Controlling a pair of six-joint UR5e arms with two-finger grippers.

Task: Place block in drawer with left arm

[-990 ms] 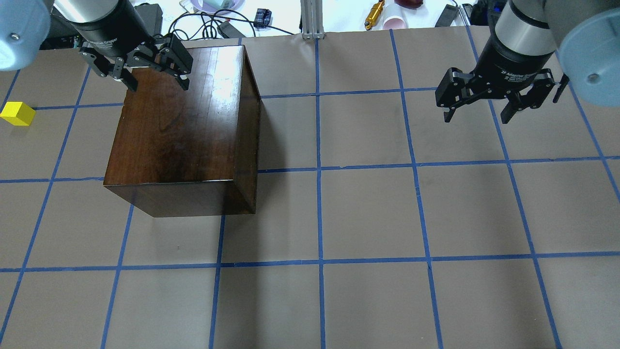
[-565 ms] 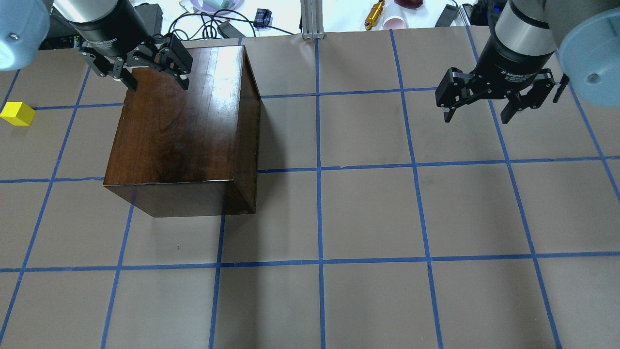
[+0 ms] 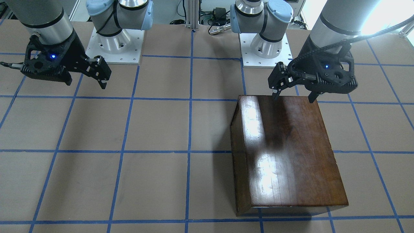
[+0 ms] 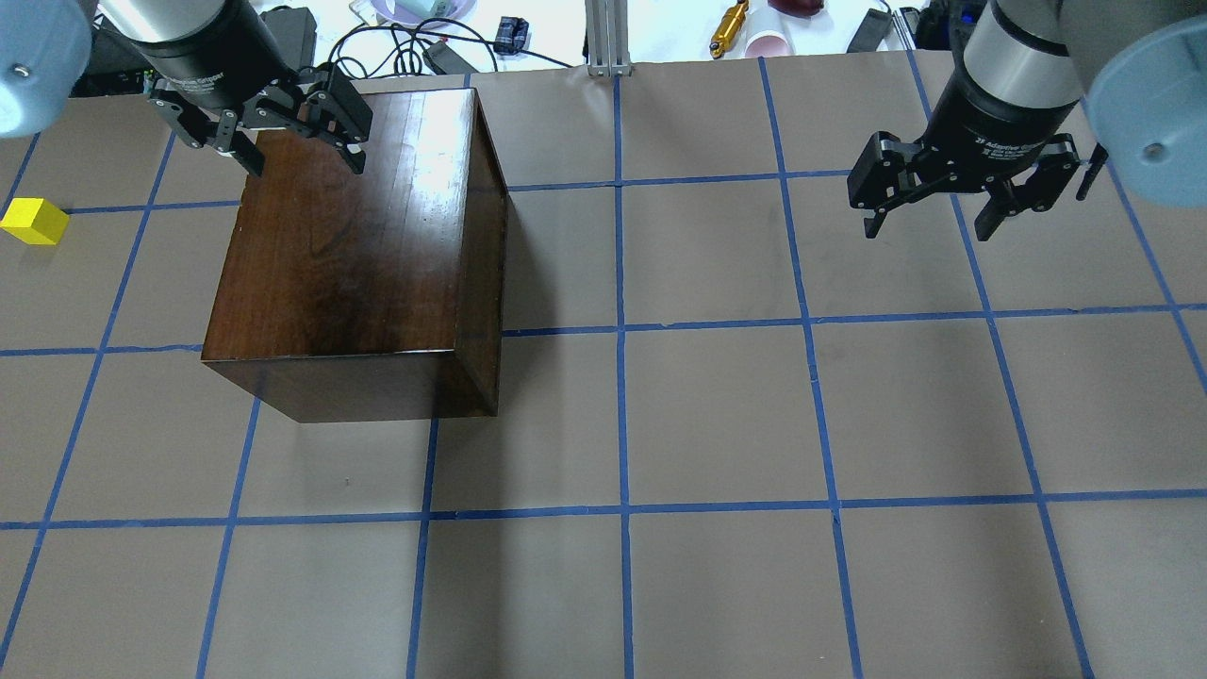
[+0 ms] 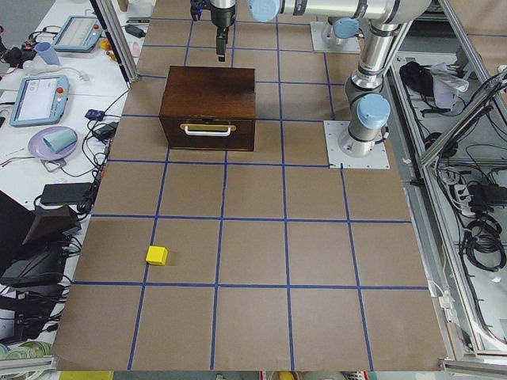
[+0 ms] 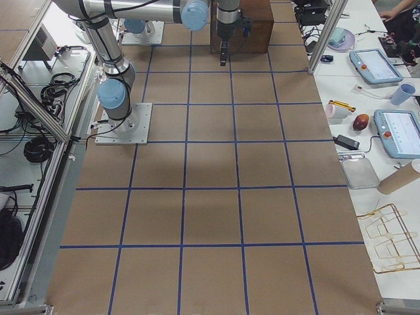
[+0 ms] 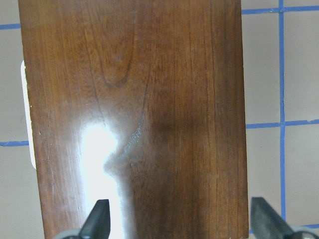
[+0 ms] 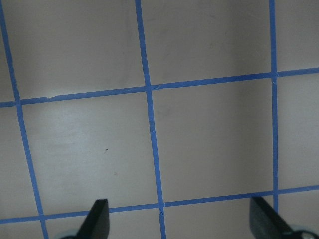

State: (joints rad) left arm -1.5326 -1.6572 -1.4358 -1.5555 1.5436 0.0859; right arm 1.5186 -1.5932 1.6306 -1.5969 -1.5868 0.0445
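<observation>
The yellow block lies on the table far to the left of the box; it also shows in the exterior left view. The dark-brown box stands with its drawer shut. The drawer's front panel with a pale handle faces toward the block. My left gripper is open and empty, hovering over the box's far end. Its wrist view looks straight down on the box top. My right gripper is open and empty above bare table at the right.
Both arm bases stand at the robot's side of the table. Cables, an aluminium post and a gold cylinder lie beyond the far edge. Blue tape lines grid the brown table.
My left gripper has stayed in place, still open. The block, the box and my right gripper have not moved.
</observation>
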